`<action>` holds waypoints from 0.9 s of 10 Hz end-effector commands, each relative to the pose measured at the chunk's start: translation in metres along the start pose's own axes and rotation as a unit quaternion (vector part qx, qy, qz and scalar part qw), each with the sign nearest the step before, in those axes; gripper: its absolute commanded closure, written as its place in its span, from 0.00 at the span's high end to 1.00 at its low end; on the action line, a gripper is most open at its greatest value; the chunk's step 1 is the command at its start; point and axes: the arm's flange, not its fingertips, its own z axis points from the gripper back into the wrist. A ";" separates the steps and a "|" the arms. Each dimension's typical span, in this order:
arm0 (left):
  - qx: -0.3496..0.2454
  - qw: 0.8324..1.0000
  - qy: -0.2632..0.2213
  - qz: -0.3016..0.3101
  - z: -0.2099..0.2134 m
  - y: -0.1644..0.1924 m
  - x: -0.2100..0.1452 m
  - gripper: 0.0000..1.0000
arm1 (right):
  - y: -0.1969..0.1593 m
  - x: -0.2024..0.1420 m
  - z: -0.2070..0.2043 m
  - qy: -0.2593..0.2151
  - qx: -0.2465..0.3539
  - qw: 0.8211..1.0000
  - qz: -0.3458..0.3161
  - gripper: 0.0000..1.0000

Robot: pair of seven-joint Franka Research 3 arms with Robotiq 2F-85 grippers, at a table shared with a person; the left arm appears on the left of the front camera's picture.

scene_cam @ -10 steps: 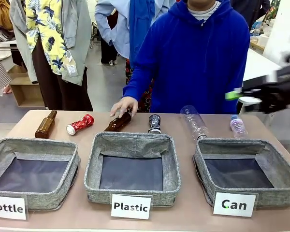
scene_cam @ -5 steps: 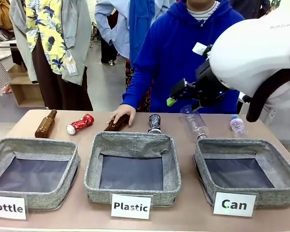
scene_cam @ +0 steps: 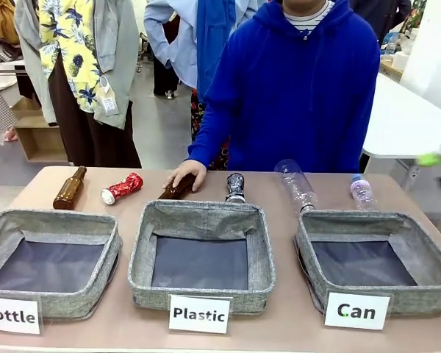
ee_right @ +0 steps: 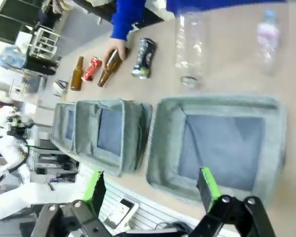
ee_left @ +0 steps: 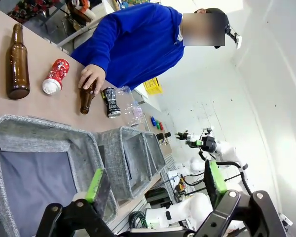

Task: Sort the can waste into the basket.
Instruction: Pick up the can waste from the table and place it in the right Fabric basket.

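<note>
The red can (scene_cam: 122, 188) lies at the table's far left and the black can (scene_cam: 235, 187) at its far middle, both behind the baskets. The "Can" basket (scene_cam: 350, 218) stands front right with nothing in it. In the right wrist view my right gripper (ee_right: 151, 187) hangs open high above that basket (ee_right: 163, 143), with the black can (ee_right: 142, 58) and red can (ee_right: 92, 68) beyond. My left gripper (ee_left: 155, 181) is open above the near left basket, far from the red can (ee_left: 55, 76) and black can (ee_left: 110, 102). A blurred green pad (scene_cam: 431, 158) shows at the right edge.
A person in blue rests a hand (scene_cam: 187, 173) on a brown bottle (scene_cam: 178, 187). Another brown bottle (scene_cam: 70, 188) lies far left. A clear plastic bottle (scene_cam: 295, 184) and a small bottle (scene_cam: 361, 193) lie behind the "Can" basket. "Bottle" (scene_cam: 51, 217) and "Plastic" (scene_cam: 206, 209) baskets stand left and middle.
My right arm swept in across the upper right of the front view, then drew back to the right edge. The person's hand settled onto the brown bottle. The cans stayed put.
</note>
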 end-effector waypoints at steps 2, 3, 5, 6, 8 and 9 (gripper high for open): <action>-0.009 1.000 -0.005 -0.013 0.000 0.000 0.001 1.00 | -0.088 -0.064 0.030 -0.066 0.066 0.992 -0.083 1.00; -0.009 1.000 -0.005 -0.013 0.000 0.000 0.001 1.00 | -0.096 -0.069 0.028 -0.067 0.072 0.991 -0.090 1.00; -0.009 1.000 -0.005 -0.013 0.000 0.000 0.001 1.00 | -0.078 -0.055 0.012 -0.052 0.045 0.994 -0.081 1.00; -0.009 1.000 -0.005 -0.013 0.000 0.000 0.001 1.00 | -0.054 -0.040 0.000 -0.049 0.025 0.997 -0.062 1.00; -0.009 1.000 -0.005 -0.013 0.000 0.000 0.001 1.00 | 0.009 -0.017 -0.038 -0.032 -0.017 0.999 -0.015 1.00; -0.009 1.000 -0.005 -0.013 0.000 0.000 0.001 1.00 | 0.039 -0.007 -0.058 -0.031 -0.046 0.998 0.004 1.00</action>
